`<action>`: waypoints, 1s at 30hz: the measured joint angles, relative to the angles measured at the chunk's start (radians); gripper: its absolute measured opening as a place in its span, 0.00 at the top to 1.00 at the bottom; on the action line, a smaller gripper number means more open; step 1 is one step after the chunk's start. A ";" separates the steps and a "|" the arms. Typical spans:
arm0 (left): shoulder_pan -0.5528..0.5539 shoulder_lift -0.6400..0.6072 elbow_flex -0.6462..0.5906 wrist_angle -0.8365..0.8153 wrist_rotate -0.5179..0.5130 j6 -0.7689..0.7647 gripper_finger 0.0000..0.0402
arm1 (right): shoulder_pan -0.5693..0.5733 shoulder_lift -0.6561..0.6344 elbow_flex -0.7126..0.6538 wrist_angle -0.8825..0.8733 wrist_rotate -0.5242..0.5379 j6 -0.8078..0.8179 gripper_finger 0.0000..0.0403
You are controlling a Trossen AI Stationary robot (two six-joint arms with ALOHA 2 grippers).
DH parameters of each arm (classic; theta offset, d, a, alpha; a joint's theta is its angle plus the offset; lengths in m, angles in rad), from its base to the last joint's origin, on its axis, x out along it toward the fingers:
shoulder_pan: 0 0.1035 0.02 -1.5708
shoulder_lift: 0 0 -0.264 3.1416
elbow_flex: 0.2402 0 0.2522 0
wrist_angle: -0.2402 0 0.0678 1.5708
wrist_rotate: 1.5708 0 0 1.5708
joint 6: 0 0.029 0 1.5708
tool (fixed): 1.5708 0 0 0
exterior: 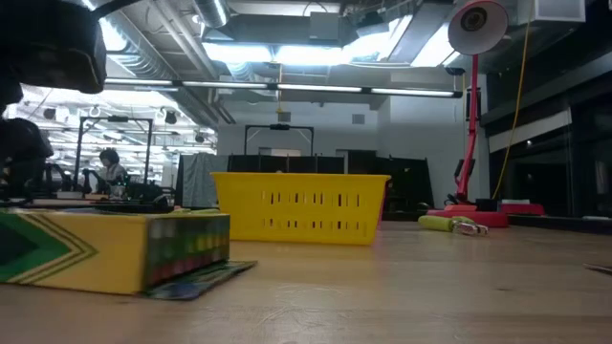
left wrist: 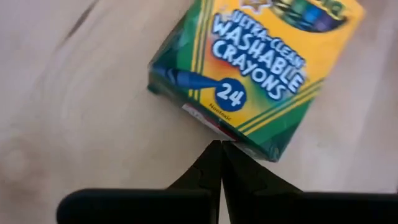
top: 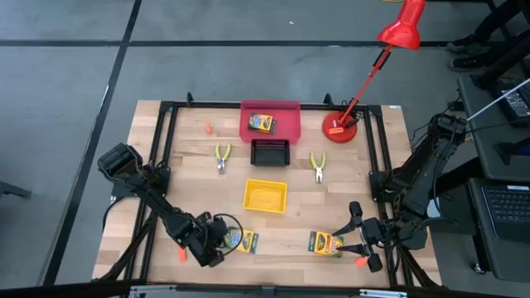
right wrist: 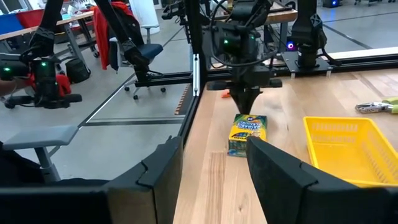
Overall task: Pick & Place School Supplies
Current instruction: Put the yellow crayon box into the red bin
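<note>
While the left gripper [left wrist: 221, 149] hangs with its jaws pressed together on nothing, a crayon box [left wrist: 258, 68] lies flat on the table [left wrist: 81, 112] right at the fingertips — yellow face, green edges, "Ultra-Clean Washable Crayons 24" printed on it. Right gripper [top: 358, 236] sits partly open — a second crayon box [top: 326, 243] lies just beside its fingers, not gripped.

The wooden table [top: 166, 165] carries a red tray [top: 286, 128], black tray [top: 269, 153] and yellow tray [top: 265, 196] (mid-table), two pliers [top: 222, 157], a lamp [top: 341, 128] at the far right, and two crayon boxes [top: 325, 243] by the near edge.
</note>
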 joint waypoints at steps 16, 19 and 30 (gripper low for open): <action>0.090 0.062 0.001 0.212 -0.078 0.190 0.99 | 0.000 0.000 0.000 -0.004 0.000 -0.008 0.55; 0.114 0.112 0.005 0.283 -0.078 0.241 0.99 | 0.000 0.000 0.000 -0.017 0.000 -0.006 0.55; 0.036 0.035 0.006 0.145 -0.329 0.223 0.99 | 0.000 0.006 0.000 -0.049 0.000 0.024 0.55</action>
